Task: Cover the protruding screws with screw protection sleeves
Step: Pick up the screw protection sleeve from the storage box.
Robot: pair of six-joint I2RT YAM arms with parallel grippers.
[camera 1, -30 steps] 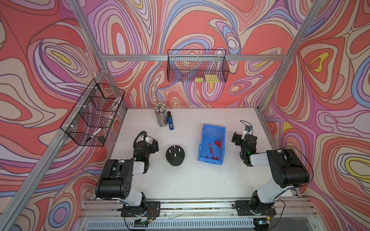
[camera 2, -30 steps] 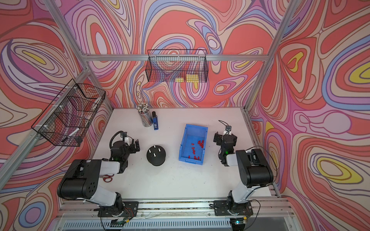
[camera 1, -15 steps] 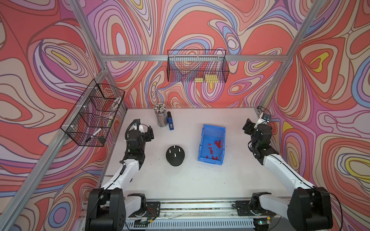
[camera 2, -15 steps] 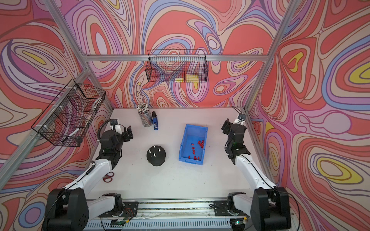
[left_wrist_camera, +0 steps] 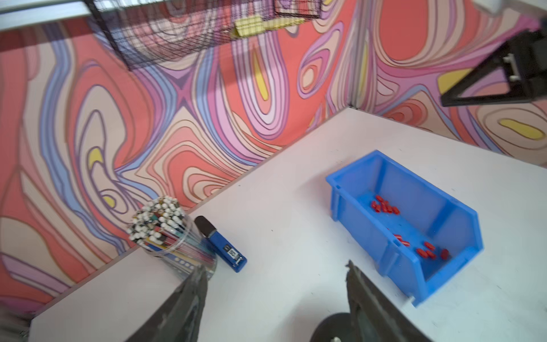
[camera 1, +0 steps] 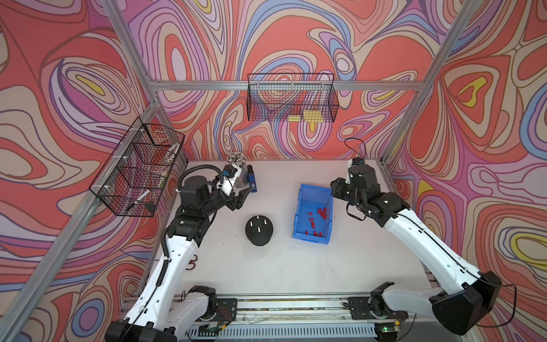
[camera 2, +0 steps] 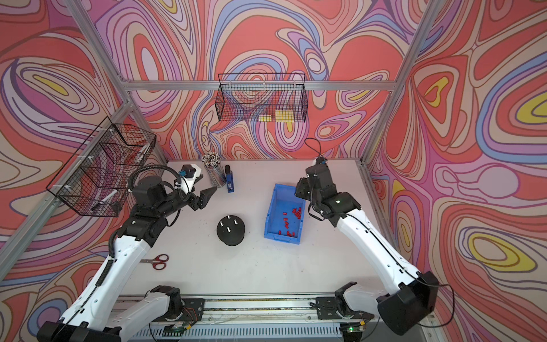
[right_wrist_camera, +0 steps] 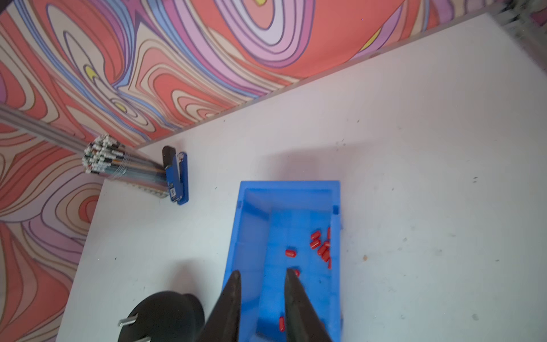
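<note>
Holding red sleeves [camera 1: 322, 212], the blue bin [camera 1: 310, 237] sits beneath right claw [right_wrist_camera: 262, 271] — it is slightly open, left claw [left_wrist_camera: 275, 264] gapes, both empty.

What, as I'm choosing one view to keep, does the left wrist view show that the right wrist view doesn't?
Left wrist only: the left claw, open above the table, and the wall basket holding yellow blocks.
Right wrist only: one screw seen full length, jutting from the dome.
Both: the blue bin, red sleeves, pencils, stapler, and the dome, mostly cut off at the left wrist view's edge.
</note>
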